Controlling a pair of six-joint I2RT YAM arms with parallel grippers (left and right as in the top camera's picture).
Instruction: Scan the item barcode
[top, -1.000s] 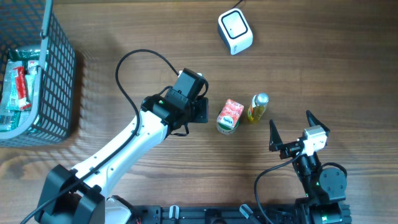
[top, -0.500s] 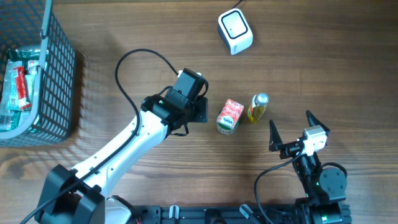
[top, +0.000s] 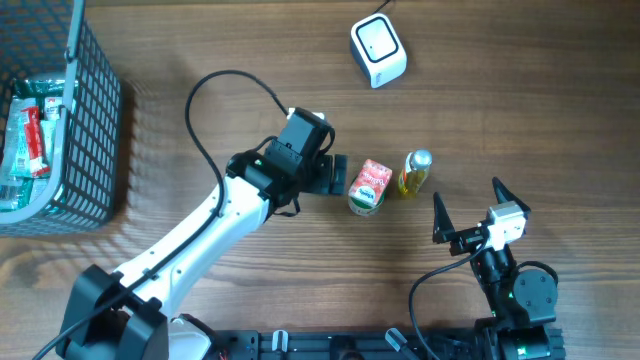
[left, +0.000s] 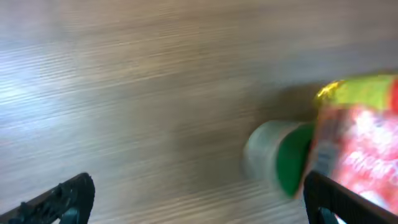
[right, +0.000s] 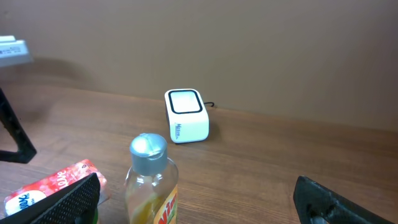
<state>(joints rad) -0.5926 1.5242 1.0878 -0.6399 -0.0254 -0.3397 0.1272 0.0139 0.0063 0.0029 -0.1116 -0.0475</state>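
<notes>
Both pairs of jaws are standing spread wide and gripping nothing. The left gripper (top: 338, 176) is hovering just beside the red packet (top: 370, 186), while the right gripper (top: 468, 206) is waiting near the front of the table (top: 520, 90). The scanner (top: 378, 50) is sitting well apart at the far side, and the packet is lying mid-table beside the small bottle (top: 414, 172). The step in hand appears to be the approach for pickup. Next, the left jaws should be straddling the packet, closing on it and presenting its barcode to the scanner.
</notes>
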